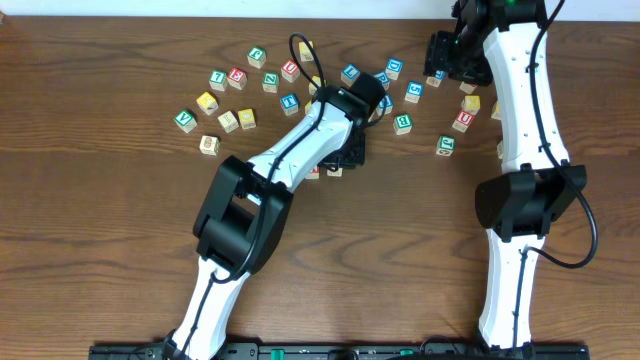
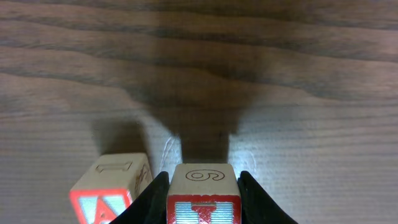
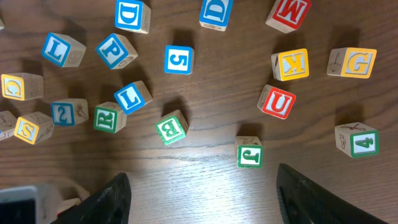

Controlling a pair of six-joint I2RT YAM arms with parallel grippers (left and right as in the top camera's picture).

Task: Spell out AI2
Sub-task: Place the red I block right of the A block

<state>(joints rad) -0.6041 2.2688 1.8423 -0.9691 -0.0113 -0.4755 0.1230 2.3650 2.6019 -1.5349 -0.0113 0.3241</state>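
Red-bordered I cube [image 2: 203,208] clamped in left gripper [image 2: 203,177].
Jaws narrowed onto both its sides; cube upright over wooden table [image 2: 199,62], letter face toward wrist camera, centred between fingers; A cube [image 2: 102,202] just beside, outside one finger. Right gripper [image 3: 202,177] spread wide, empty; 2 cube [image 3: 64,112] off to one side among scattered cubes [image 3: 278,101].

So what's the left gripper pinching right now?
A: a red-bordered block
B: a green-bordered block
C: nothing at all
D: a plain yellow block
A: in the left wrist view, the left gripper has its black fingers pressed on both sides of the red-bordered I cube, just right of the A cube.
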